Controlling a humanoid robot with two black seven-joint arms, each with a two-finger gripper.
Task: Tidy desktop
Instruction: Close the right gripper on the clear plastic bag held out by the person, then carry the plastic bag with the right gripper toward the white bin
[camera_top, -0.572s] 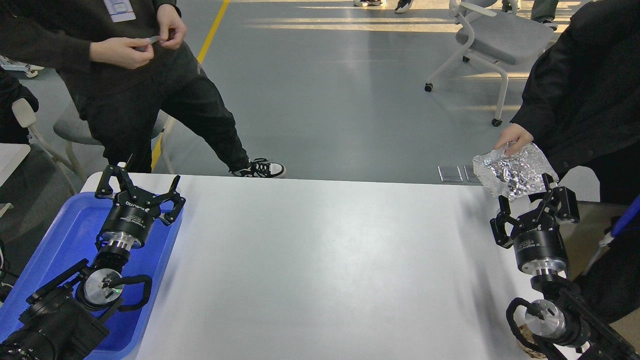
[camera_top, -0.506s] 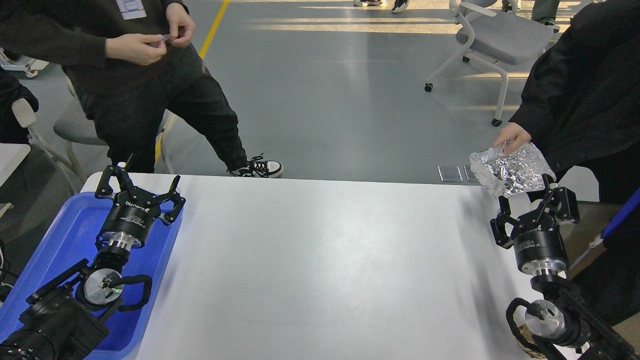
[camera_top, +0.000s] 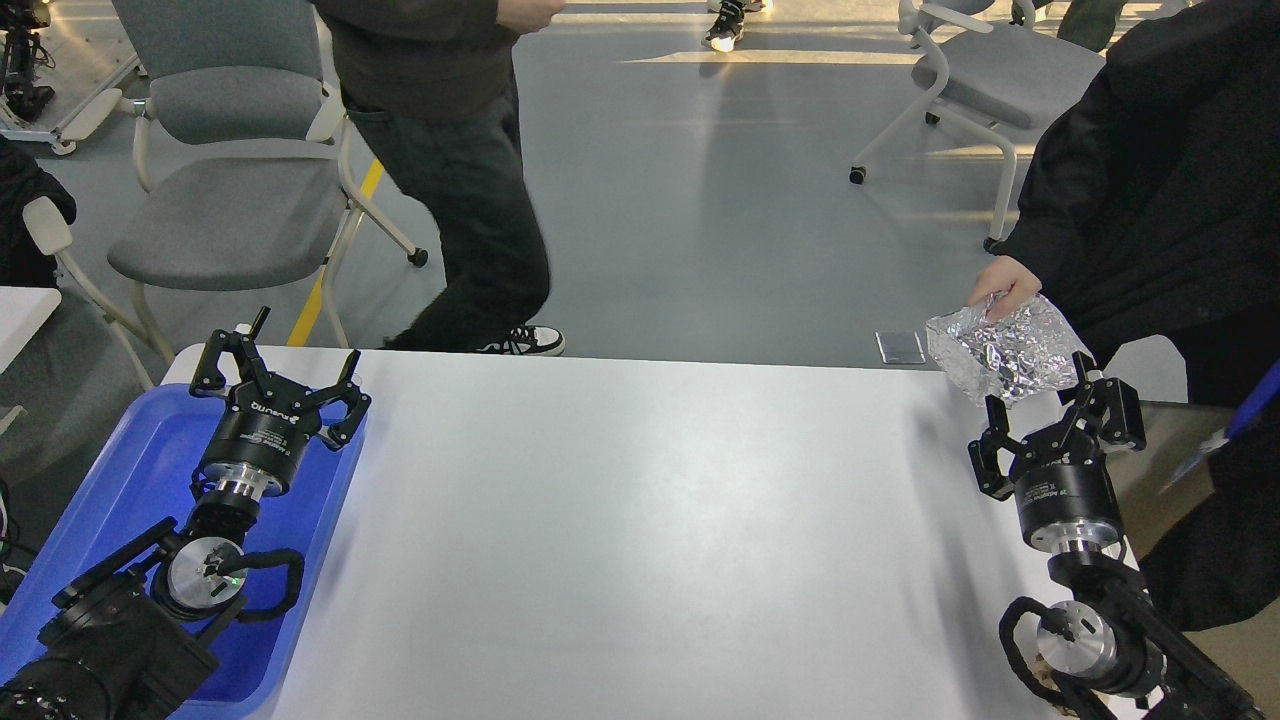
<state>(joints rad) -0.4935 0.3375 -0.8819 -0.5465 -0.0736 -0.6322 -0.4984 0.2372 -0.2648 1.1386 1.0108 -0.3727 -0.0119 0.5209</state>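
Note:
The desktop (camera_top: 640, 520) is a large white tabletop with rounded corners, filling the middle of the head view. My left gripper (camera_top: 278, 365) is open and empty, above the far end of a blue tray (camera_top: 130, 470) at the table's left side. My right gripper (camera_top: 1050, 420) is open and empty near the table's far right edge. Just above and behind it, a person's hand (camera_top: 1000, 285) holds a crumpled silver foil bag (camera_top: 1000, 345) in the air. The foil is apart from my fingers.
A person in black (camera_top: 1150, 200) stands at the right edge. Another person in dark trousers (camera_top: 470, 170) walks behind the table. Grey chairs stand at far left (camera_top: 230, 150) and far right (camera_top: 1000, 70). A small flat grey plate (camera_top: 900, 347) lies on the floor beyond the table.

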